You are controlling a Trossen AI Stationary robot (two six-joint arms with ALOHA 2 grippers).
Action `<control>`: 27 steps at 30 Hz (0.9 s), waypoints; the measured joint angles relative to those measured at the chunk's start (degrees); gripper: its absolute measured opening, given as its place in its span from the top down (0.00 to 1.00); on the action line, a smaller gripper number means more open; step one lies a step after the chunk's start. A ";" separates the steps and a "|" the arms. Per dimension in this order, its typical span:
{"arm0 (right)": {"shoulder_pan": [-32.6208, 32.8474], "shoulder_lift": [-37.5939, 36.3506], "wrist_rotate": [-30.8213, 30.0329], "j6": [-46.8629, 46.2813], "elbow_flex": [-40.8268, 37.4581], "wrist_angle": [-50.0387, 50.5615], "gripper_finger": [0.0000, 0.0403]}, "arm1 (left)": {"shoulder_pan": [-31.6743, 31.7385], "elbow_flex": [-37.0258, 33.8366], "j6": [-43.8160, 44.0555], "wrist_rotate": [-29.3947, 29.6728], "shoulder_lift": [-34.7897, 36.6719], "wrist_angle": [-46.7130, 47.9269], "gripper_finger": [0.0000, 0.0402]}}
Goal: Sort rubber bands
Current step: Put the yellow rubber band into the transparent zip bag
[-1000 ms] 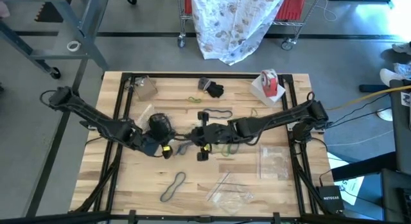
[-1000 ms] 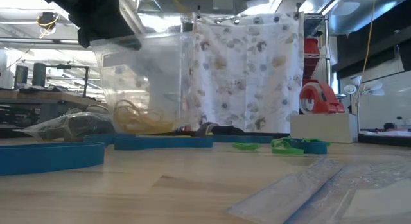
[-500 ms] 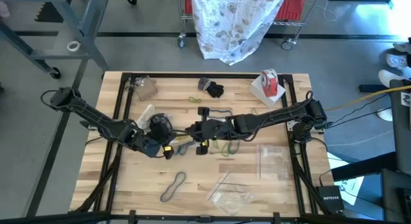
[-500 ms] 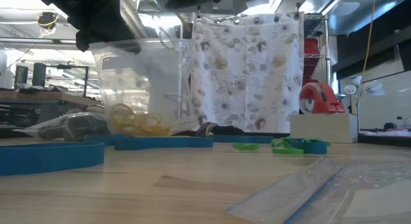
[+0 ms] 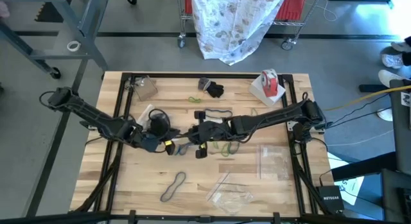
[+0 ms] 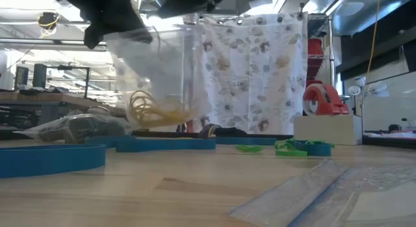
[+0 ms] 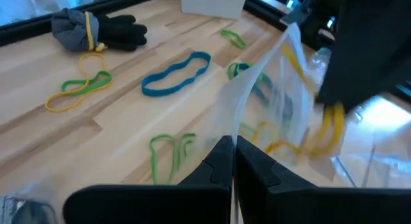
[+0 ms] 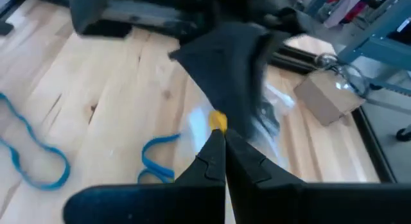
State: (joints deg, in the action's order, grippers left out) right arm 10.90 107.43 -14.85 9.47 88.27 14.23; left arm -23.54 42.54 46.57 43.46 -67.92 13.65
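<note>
A clear plastic bag (image 6: pixel 156 71) hangs above the table's middle with yellow-tan rubber bands (image 6: pixel 153 111) lying in its lower part. My left gripper (image 7: pixel 232 153) is shut on the bag. My right gripper (image 8: pixel 220 142) is shut at the bag's mouth, facing the left one, with a yellow-tan band (image 8: pixel 218 121) at its tips. On the wood lie a blue band (image 7: pixel 176 73), green bands (image 7: pixel 170 153), a green and a yellow band (image 7: pixel 77 89), and other blue bands (image 5: pixel 173 185). My left gripper pinches the bag's edge (image 7: pixel 239 131) between its two fingers, slanting down from the table's left. The bag stands off from the fingertips, tipped and clear of the table. My right gripper pinches a small bit of a yellow-tan band (image 8: pixel 218 121) at its fingertips, slanting down from the table's right. A loop of that band (image 7: pixel 334 124) hangs below it. Whether it also touches the bag, I cannot tell.
A red-and-white tape roll (image 5: pixel 270 83) sits on a white box at the far right. Black gloves (image 5: pixel 212 89) lie at the far middle. Flat clear bags lie at the right (image 5: pixel 273 161) and near edge (image 5: pixel 228 192), another (image 5: pixel 144 88) at the far left.
The bag has tipped over sideways in my left gripper's hold as that gripper rolled. Its lower part with the yellow-tan bands has risen a little. My right gripper has come down a little to the bag's mouth. Both grippers stayed shut.
</note>
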 joint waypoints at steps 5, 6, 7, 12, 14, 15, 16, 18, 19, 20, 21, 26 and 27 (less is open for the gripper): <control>-0.47 1.28 -0.67 -0.44 -0.09 0.34 1.00 | 0.25 0.00 -0.09 -0.02 -0.07 0.31 1.00; -0.58 1.28 -1.17 -1.09 -0.09 0.78 1.00 | 0.19 0.00 -0.14 -0.03 -0.07 0.30 1.00; -0.84 1.28 -1.85 -1.61 -0.09 0.66 1.00 | -0.01 0.00 -0.31 -0.06 -0.07 0.48 1.00; -1.35 1.22 -2.27 -4.64 -0.09 -1.21 1.00 | -0.21 0.00 -1.60 -0.26 -0.07 0.74 1.00; -1.83 1.36 -0.20 -6.02 -0.01 -1.02 0.99 | -0.08 0.00 -2.00 -0.24 -0.09 0.78 1.00; -1.99 1.47 0.49 -7.10 0.00 -0.15 0.98 | 0.03 0.00 -2.02 -0.26 -0.09 0.74 1.00; -1.99 1.56 1.00 -8.33 -0.01 1.06 0.96 | 0.08 0.00 -2.02 -0.26 -0.09 0.79 1.00; -1.98 1.63 0.58 -9.45 -0.09 2.02 0.89 | 0.08 0.00 -2.02 -0.26 -0.09 0.82 1.00; -1.95 1.61 -0.11 -9.47 -0.09 1.96 0.85 | 0.08 0.00 -2.02 -0.26 -0.09 0.90 1.00; -1.95 1.19 -0.40 -9.45 -0.09 1.92 0.82 | 0.10 0.00 -2.16 -0.26 -0.09 0.91 1.00; -1.94 0.70 -0.44 -9.21 -0.09 1.97 0.78 | 0.08 0.00 -2.61 -0.26 -0.09 0.91 1.00; -1.92 -2.13 -0.63 -9.20 2.80 9.63 0.65 | 0.08 0.01 -3.61 -0.26 -0.04 1.26 1.00; -1.92 -2.64 -0.66 -9.21 3.19 11.40 0.63 | 0.08 0.01 -3.88 -0.26 -0.04 1.26 1.00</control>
State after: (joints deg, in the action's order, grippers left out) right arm 8.97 104.79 -15.51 0.27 91.45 25.64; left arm -23.46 42.55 42.69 43.20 -67.96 14.91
